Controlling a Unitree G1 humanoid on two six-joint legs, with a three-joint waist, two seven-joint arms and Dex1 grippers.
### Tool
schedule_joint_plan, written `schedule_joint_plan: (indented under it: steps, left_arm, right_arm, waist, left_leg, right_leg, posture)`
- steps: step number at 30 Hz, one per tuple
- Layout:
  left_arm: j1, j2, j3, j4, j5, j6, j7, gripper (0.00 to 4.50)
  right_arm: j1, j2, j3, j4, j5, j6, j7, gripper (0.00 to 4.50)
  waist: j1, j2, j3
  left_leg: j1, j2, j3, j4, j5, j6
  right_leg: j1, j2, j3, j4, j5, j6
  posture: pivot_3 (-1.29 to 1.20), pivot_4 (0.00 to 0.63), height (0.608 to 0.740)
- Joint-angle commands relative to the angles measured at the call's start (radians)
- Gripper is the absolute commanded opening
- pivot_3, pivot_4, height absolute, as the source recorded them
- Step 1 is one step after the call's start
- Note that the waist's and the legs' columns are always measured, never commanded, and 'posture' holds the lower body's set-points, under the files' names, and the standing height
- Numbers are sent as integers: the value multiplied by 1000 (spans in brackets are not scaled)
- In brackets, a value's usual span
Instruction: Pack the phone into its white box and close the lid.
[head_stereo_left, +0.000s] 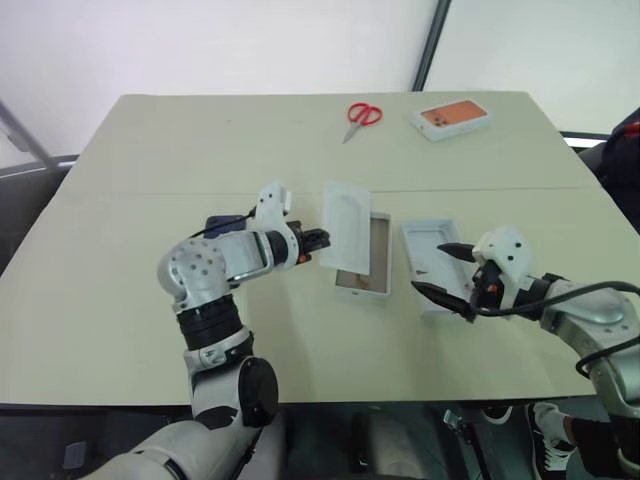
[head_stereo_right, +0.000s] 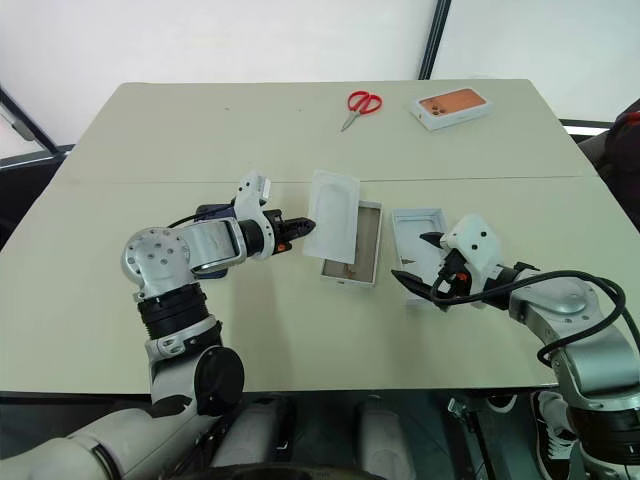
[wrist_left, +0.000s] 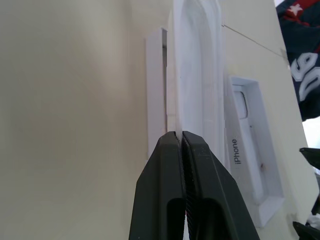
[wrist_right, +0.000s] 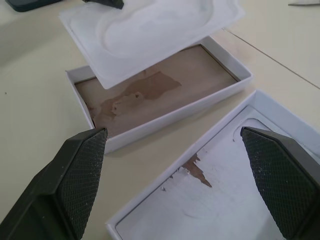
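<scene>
White cardboard fills the middle of the beige table (head_stereo_left: 120, 320). The left gripper (head_stereo_left: 318, 240) has its black fingers (wrist_left: 200, 190) pressed together on the edge of a flat white insert (head_stereo_left: 346, 222) with an oval outline, holding it tilted just above the far end of the white tray (head_stereo_left: 364, 280), whose brownish floor lies bare below it. Behind that gripper's wrist, a dark phone (head_stereo_right: 212, 213) lies on the table, mostly hidden by the arm. Just beyond the tray's right long rim sits the lid (head_stereo_left: 432, 262), open side up, a narrow strip of table between the two. The right gripper (head_stereo_left: 442, 268) hangs over the lid's near end with fingers spread wide, gripping nothing. Far ahead of both grippers, near the table's back edge, lie red-handled scissors (head_stereo_left: 362, 118) and a white box with an orange top (head_stereo_left: 452, 118), well apart from the work. Bare table stretches to the left.
</scene>
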Motion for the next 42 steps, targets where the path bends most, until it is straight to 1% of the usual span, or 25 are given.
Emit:
schedule_joint_plan:
  steps: [1,7,12,15,16,22,23,27,29,30,31,33,36,37,39,40,42]
  left_arm:
    - [8,-101,-44,-3,-55,8,9,65]
    - [10,-101,-100,26,-112,8,19,65]
    - [-3,-96,-106,51,-119,8,35,65]
    - [-8,-94,-108,60,-117,8,39,898]
    - [-9,-94,-107,61,-118,8,39,1327]
    - [-5,-84,-108,60,-146,8,37,4291]
    - [-2,-77,-101,52,-159,8,37,4463]
    - [-5,-25,-42,11,-203,8,11,4463]
    - [-5,41,-25,-32,-215,-2,-32,4500]
    - [4,88,-39,-54,-209,-17,-57,4500]
    - [17,132,-60,-72,-199,-37,-81,4500]
    - [59,223,-129,-112,-165,-112,-140,4500]
    - [127,363,-249,-160,-109,-219,-232,4500]
    - [166,443,-319,-186,-72,-281,-290,4500]
    - [239,570,-423,-225,-4,-408,-398,4500]
    - [287,641,-474,-244,45,-501,-467,4500]
    - [373,731,-530,-274,140,-712,-568,4500]
  right_arm:
    - [2,3,-31,-38,8,-11,-11,4500]
    - [-4,5,-22,-37,10,-12,-18,4500]
    - [-1,3,-26,-42,13,-10,-21,4500]
    - [-1,3,-28,-44,14,-10,-22,4500]
    - [-2,3,-28,-44,14,-9,-24,4500]
    - [-15,5,-23,-45,13,-8,-32,4500]
    - [-23,7,-20,-47,14,-4,-36,4500]
    - [-81,17,18,-38,-3,14,-62,4500]
    - [-134,27,64,-18,-28,28,-81,3957]
    - [-164,34,93,-6,-35,43,-86,3642]
    - [-192,38,120,7,-43,62,-88,3203]
    - [-251,50,178,44,-77,95,-101,2213]
    - [-333,82,242,96,-115,130,-129,607]
    - [-372,105,267,121,-133,143,-145,74]
    - [-431,136,312,161,-179,165,-178,25]
    - [-461,149,341,184,-205,171,-188,25]
    - [-505,161,392,222,-254,173,-194,25]
  waist:
    - [1,0,0]
    - [0,0,0]
    - [-1,0,0]
    - [0,0,0]
    - [0,0,0]
    - [0,0,0]
    - [-1,0,0]
    - [-4,0,0]
    - [-5,0,0]
    - [-8,0,0]
    - [-13,0,0]
    - [-19,0,0]
    - [-24,0,0]
    - [-22,1,0]
    - [-24,1,1]
    - [-26,1,1]
    - [-28,2,1]
  left_leg:
    - [0,0,0,0,0,0]
    - [0,0,0,0,0,-1]
    - [0,0,0,0,0,-1]
    - [0,0,0,0,0,-1]
    - [0,0,0,0,0,-1]
    - [0,0,0,0,1,-1]
    - [0,0,0,0,1,-1]
    - [0,0,0,0,1,-1]
    - [0,0,0,0,2,-3]
    - [0,0,0,0,2,-3]
    - [0,0,0,0,2,-4]
    - [0,0,0,-1,4,-7]
    - [1,0,0,-2,4,-7]
    - [1,0,0,-2,4,-7]
    - [0,1,0,-2,4,-7]
    - [0,1,0,-2,4,-8]
    - [0,2,2,-3,4,-7]
  right_leg:
    - [0,0,0,0,0,0]
    - [0,0,0,0,0,0]
    - [0,0,0,0,0,0]
    - [0,0,0,0,0,0]
    - [0,0,0,0,0,0]
    - [0,0,0,0,0,0]
    - [0,0,0,0,0,0]
    - [0,0,0,0,0,0]
    - [0,0,0,0,0,0]
    - [-1,0,0,0,0,0]
    - [-1,0,0,1,0,0]
    - [-1,1,0,1,0,0]
    - [-1,0,1,1,0,0]
    - [-1,0,1,1,0,0]
    - [-2,0,1,1,0,0]
    - [-2,0,2,1,0,-1]
    - [-4,0,3,1,0,-1]
  posture:
    - [0,150,740]
    - [0,150,740]
    - [0,150,740]
    - [0,150,740]
    - [0,150,740]
    - [0,150,740]
    - [0,150,740]
    - [0,150,740]
    - [0,150,740]
    - [0,150,740]
    - [0,150,740]
    - [0,150,740]
    - [0,150,740]
    - [0,150,740]
    - [0,150,740]
    - [0,150,740]
    - [0,150,740]
